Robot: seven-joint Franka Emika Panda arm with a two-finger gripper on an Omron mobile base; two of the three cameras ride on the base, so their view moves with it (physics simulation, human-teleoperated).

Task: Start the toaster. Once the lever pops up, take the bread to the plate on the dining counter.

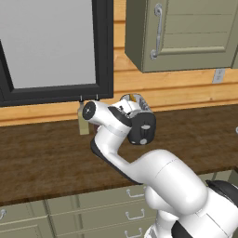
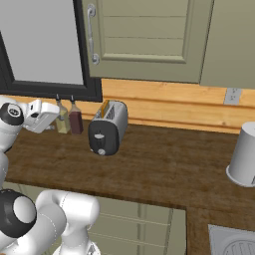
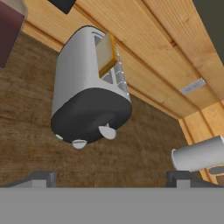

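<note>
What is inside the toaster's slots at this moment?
One slice of bread stands in a slot of the toaster, its upper part sticking out. Its lower part is hidden inside. The other slot looks empty.

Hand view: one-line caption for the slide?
Open gripper approaching the toaster, a bread slice standing in one slot and the lever on its black end panel.
</note>
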